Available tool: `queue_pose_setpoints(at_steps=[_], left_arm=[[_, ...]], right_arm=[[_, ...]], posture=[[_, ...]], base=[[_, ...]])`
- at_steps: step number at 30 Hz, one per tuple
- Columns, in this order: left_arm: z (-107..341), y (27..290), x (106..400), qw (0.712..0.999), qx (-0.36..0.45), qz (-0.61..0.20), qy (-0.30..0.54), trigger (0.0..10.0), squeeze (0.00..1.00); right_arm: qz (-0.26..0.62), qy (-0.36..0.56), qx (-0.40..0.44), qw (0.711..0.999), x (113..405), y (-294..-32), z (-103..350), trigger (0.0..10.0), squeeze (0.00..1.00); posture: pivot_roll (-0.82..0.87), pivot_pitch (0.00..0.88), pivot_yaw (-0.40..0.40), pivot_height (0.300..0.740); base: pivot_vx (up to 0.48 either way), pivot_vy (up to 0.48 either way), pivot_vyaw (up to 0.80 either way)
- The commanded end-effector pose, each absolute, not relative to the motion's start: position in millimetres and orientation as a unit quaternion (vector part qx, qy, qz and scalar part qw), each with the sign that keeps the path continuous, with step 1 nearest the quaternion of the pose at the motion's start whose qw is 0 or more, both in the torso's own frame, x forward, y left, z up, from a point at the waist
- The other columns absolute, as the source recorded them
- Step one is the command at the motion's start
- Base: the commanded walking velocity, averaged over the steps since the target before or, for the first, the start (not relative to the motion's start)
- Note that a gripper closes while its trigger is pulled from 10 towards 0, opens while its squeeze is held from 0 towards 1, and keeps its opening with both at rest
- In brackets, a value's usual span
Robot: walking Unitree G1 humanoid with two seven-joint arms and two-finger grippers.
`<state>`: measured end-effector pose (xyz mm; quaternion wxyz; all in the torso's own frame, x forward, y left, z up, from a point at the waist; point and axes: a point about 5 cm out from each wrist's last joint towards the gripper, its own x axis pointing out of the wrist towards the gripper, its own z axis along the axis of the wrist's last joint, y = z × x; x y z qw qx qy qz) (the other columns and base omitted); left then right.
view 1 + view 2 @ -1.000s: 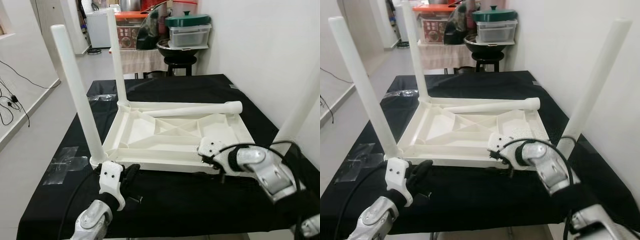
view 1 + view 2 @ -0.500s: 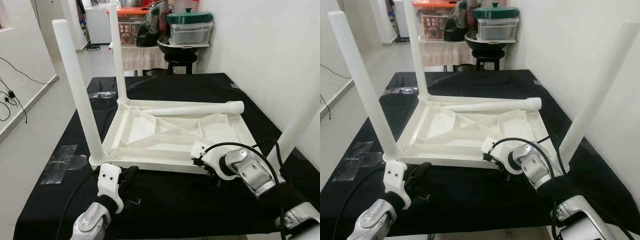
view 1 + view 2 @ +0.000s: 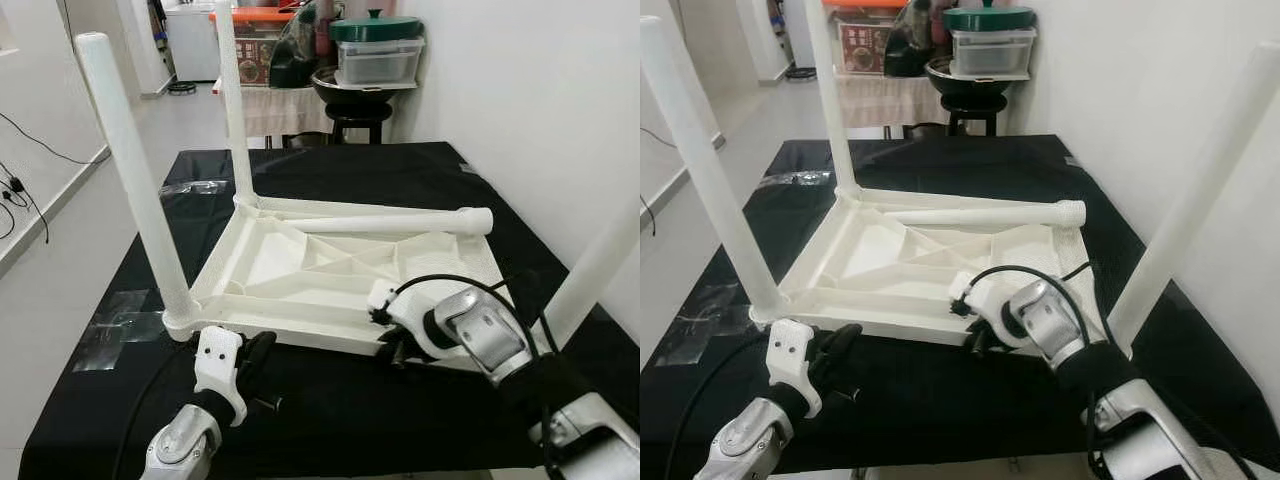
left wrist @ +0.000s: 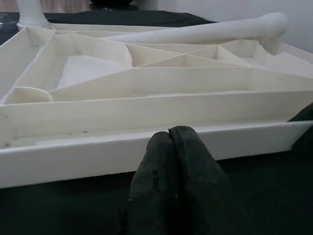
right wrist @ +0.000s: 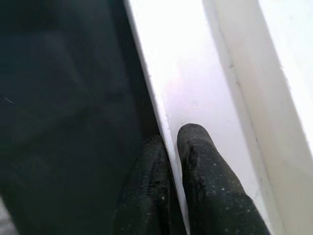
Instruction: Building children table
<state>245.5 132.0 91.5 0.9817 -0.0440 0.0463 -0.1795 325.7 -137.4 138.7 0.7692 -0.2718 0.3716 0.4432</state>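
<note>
Far-left leg [image 3: 700,170] top cut off; right gripper [image 3: 392,350] tips hidden.

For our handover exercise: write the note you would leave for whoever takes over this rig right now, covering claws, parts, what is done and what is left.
Left claw: shut, empty, just in front of the near rim of the top.
Right claw: pinching that near rim further right.
Parts: the top lies upside down on the black table.
Done: three legs stand in their corners: near left leg, far left leg, near right leg.
Left: the loose leg lies across the far side and probably goes in the far right corner; then turn the table upright.
</note>
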Motion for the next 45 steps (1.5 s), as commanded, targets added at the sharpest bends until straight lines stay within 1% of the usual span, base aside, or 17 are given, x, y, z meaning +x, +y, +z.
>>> queue_pose_setpoints(at_steps=[1, 2, 6, 9, 10, 11, 15, 16, 20, 21, 26, 32, 37, 38, 39, 42, 45], left_arm=[[92, 131, 245, 0.981, -0.044, -0.181, 0.049, 10.0, 0.00], [91, 131, 245, 0.981, -0.044, -0.181, 0.049, 10.0, 0.00], [91, 130, 245, 0.981, -0.044, -0.181, 0.049, 10.0, 0.00], [91, 129, 245, 0.981, -0.044, -0.180, 0.049, 10.0, 0.00], [91, 129, 245, 0.981, -0.044, -0.180, 0.049, 10.0, 0.00], [91, 129, 245, 0.981, -0.043, -0.180, 0.049, 10.0, 0.00], [90, 129, 244, 0.981, -0.042, -0.181, 0.049, 10.0, 0.00], [90, 129, 244, 0.981, -0.038, -0.181, 0.049, 10.0, 0.00], [90, 129, 242, 0.982, -0.032, -0.181, 0.049, 10.0, 0.00], [90, 128, 241, 0.982, -0.030, -0.180, 0.049, 10.0, 0.00], [90, 128, 240, 0.982, -0.027, -0.178, 0.048, 10.0, 0.00], [90, 128, 238, 0.983, -0.024, -0.176, 0.048, 10.0, 0.00], [90, 127, 237, 0.982, -0.026, -0.178, 0.049, 10.0, 0.00], [90, 127, 237, 0.982, -0.026, -0.179, 0.049, 10.0, 0.00], [90, 127, 237, 0.982, -0.027, -0.179, 0.050, 10.0, 0.00], [90, 127, 237, 0.982, -0.027, -0.179, 0.050, 10.0, 0.00], [91, 127, 238, 0.982, -0.028, -0.179, 0.049, 10.0, 0.00]], right_arm=[[0.433, 0.368, -0.251, 0.783, 324, -132, 137, 0.0, 0.00], [0.425, 0.369, -0.216, 0.798, 323, -121, 136, 0.0, 0.00], [0.418, 0.368, -0.182, 0.810, 322, -109, 135, 0.0, 0.00], [0.411, 0.342, -0.131, 0.835, 319, -76, 136, 0.0, 0.00], [0.411, 0.342, -0.131, 0.835, 319, -76, 136, 0.0, 0.00], [0.403, 0.319, -0.110, 0.851, 318, -55, 138, 0.0, 0.00], [0.390, 0.299, -0.106, 0.865, 320, -40, 138, 0.0, 0.00], [0.375, 0.287, -0.107, 0.875, 323, -30, 137, 1.5, 0.00], [0.357, 0.272, -0.112, 0.887, 326, -14, 135, 0.9, 0.00], [0.346, 0.256, -0.116, 0.895, 329, -6, 136, 9.6, 0.00], [0.301, 0.223, -0.125, 0.919, 337, 8, 143, 10.0, 0.00], [0.212, 0.184, -0.170, 0.945, 359, -12, 148, 10.0, 0.00], [0.220, 0.152, -0.096, 0.959, 369, -11, 165, 10.0, 0.00], [0.239, 0.139, -0.064, 0.959, 369, -6, 171, 10.0, 1.00], [0.299, 0.121, -0.018, 0.946, 362, 9, 179, 10.0, 1.00], [0.341, 0.109, 0.012, 0.934, 356, 19, 184, 10.0, 1.00], [0.472, 0.061, 0.033, 0.879, 326, 38, 189, 10.0, 1.00]], posture=[[-0.10, 0.000, -0.037, 0.740], [-0.10, 0.000, -0.037, 0.740], [-0.09, 0.000, -0.045, 0.740], [-0.09, 0.000, -0.051, 0.740], [-0.09, 0.000, -0.051, 0.740], [-0.08, 0.000, -0.050, 0.740], [-0.07, 0.000, -0.051, 0.740], [-0.05, 0.000, -0.058, 0.740], [-0.04, 0.000, -0.064, 0.740], [-0.03, 0.000, -0.070, 0.740], [-0.02, 0.000, -0.075, 0.740], [-0.01, 0.000, -0.082, 0.740], [-0.02, 0.000, -0.078, 0.740], [-0.02, 0.000, -0.076, 0.740], [-0.02, 0.000, -0.074, 0.740], [-0.02, 0.000, -0.073, 0.740], [-0.03, 0.000, -0.070, 0.740]], base=[[0.000, 0.000, 0.00], [0.000, 0.000, 0.00], [0.000, 0.000, 0.00], [0.000, 0.000, 0.00], [0.000, 0.000, 0.00], [0.000, 0.000, 0.00], [0.000, 0.000, 0.00], [0.000, 0.000, 0.00], [0.000, 0.000, 0.00], [0.000, 0.000, 0.00], [0.000, 0.000, 0.00], [0.000, 0.000, 0.00], [0.000, 0.000, 0.00], [0.000, 0.000, 0.00], [0.000, 0.000, 0.00], [0.000, 0.000, 0.00], [0.000, 0.000, 0.00]])
